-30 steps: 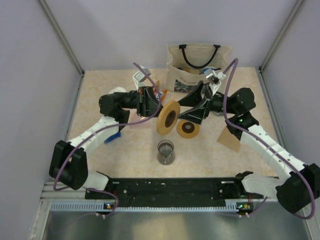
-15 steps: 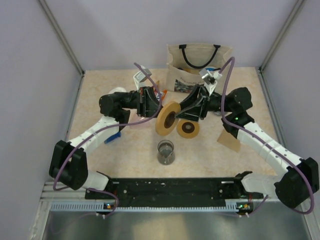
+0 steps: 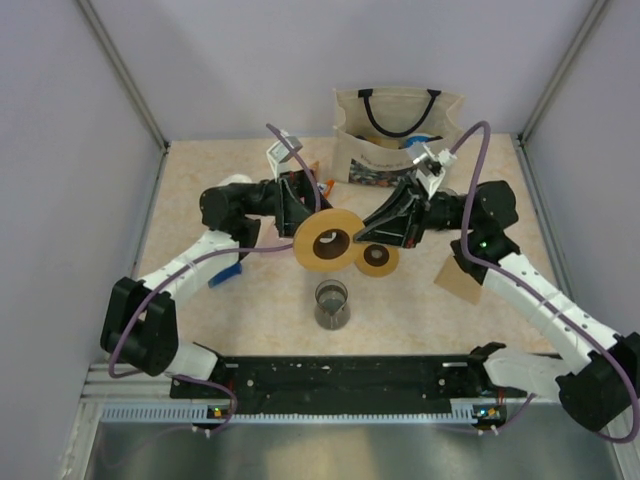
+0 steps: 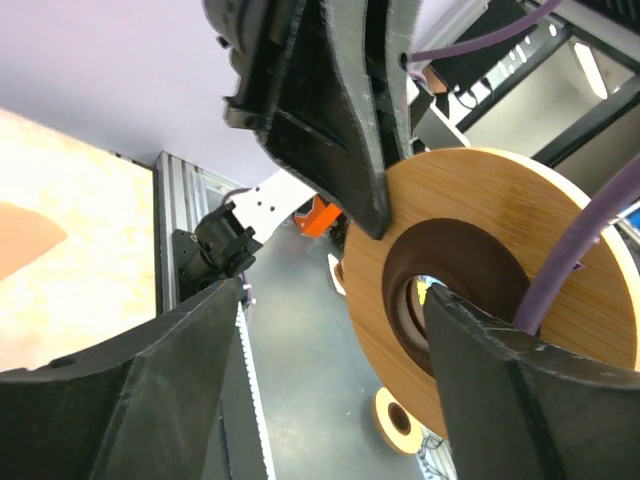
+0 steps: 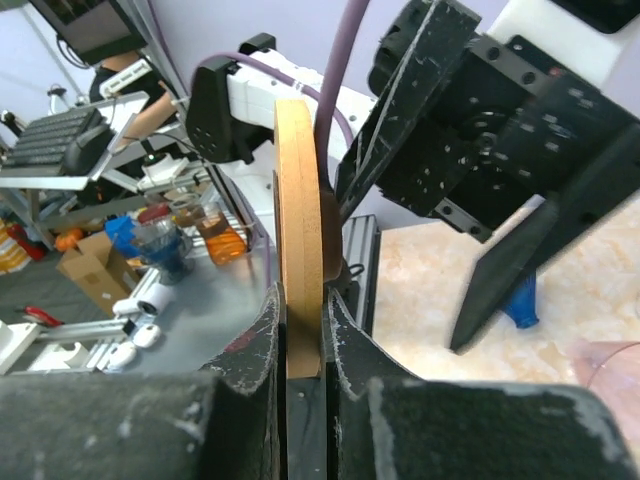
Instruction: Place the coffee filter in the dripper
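1. The left arm reaches forward and bends inward at mid-table. Its left gripper [image 4: 330, 340] is released, fingers spread wide on either side of the disc's edge.
2. The right arm stretches in from the opposite side. Its right gripper [image 5: 300, 310] is clenched on the dripper's rim.
3. A tote bag [image 3: 395, 140] stands beyond both pincers.
4. The dripper [image 3: 307, 245], a wooden disc with a dark centre hole, hangs between the two pincers.
5. The coffee filter [image 3: 458, 282] lies flat on the table behind the right pincer, beside its forearm.
6. A glass cup [image 3: 331, 303] stands nearer the bases than both pincers.
7. A small wooden ring [image 3: 364, 262] lies just under the right pincer.
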### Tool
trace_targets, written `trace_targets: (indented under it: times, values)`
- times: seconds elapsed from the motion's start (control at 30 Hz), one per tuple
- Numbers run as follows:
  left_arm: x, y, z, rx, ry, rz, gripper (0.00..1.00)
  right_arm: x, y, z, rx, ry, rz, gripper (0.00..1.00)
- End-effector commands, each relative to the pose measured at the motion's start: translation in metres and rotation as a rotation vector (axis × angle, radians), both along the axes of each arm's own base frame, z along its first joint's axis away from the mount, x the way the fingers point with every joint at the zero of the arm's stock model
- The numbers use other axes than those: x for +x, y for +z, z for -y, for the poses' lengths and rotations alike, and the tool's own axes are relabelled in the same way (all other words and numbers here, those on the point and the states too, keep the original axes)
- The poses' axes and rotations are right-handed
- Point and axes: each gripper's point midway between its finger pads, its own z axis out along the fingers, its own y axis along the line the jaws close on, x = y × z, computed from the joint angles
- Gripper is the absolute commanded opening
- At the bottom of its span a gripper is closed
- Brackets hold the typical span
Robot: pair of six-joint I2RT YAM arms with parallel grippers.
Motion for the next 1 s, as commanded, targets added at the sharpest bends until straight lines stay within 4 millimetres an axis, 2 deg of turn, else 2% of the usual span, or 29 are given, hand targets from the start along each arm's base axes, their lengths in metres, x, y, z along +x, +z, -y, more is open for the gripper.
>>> trace_targets:
  times: [0.0, 0.03, 0.13, 0.23, 0.27, 0.3, 0.4, 0.53, 0.6, 0.67, 0.73, 0.87, 0.97]
  values:
    - [-0.002, 0.025, -0.007, -0.11, 0.055, 0.234, 0.94, -0.009, 0.024, 0.012, 0.031, -0.094, 0.096, 0.0]
    - [0.004, 0.022, -0.007, -0.096, 0.073, 0.224, 0.99, -0.004, 0.025, 0.014, 0.016, -0.146, 0.101, 0.0]
    - [0.031, 0.009, -0.007, -0.024, 0.166, 0.167, 0.99, 0.006, 0.032, 0.03, 0.0, -0.334, 0.125, 0.0]
    - [0.086, -0.015, -0.011, 0.162, 0.461, 0.159, 0.99, 0.009, 0.036, 0.048, -0.001, -0.474, 0.107, 0.0]
    - [0.108, -0.037, -0.022, 0.321, 0.643, 0.135, 0.99, 0.017, 0.036, 0.056, -0.001, -0.554, 0.087, 0.0]
    - [0.126, -0.05, -0.035, 0.434, 0.79, 0.135, 0.99, 0.023, 0.031, 0.061, -0.02, -0.606, 0.054, 0.0]
    - [0.162, -0.069, -0.088, 0.609, 1.163, 0.06, 0.99, 0.038, 0.013, 0.073, -0.078, -0.727, -0.052, 0.0]
    - [0.167, -0.092, -0.152, 0.752, 1.509, -0.053, 0.99, 0.053, -0.024, 0.081, -0.191, -0.813, -0.222, 0.0]
    - [0.159, -0.105, -0.187, 0.813, 1.682, -0.114, 0.99, 0.054, -0.042, 0.078, -0.243, -0.803, -0.311, 0.0]
    - [0.149, -0.115, -0.209, 0.852, 1.782, -0.148, 0.99, 0.051, -0.058, 0.067, -0.289, -0.736, -0.404, 0.0]
    - [0.139, -0.124, -0.217, 0.862, 1.812, -0.168, 0.99, 0.043, -0.076, 0.05, -0.331, -0.615, -0.518, 0.0]
    - [0.127, -0.137, -0.218, 0.844, 1.794, -0.183, 0.99, 0.022, -0.107, 0.022, -0.386, -0.365, -0.736, 0.0]
    - [0.123, -0.144, -0.219, 0.853, 1.79, -0.187, 0.99, 0.011, -0.116, 0.011, -0.379, -0.227, -0.836, 0.0]
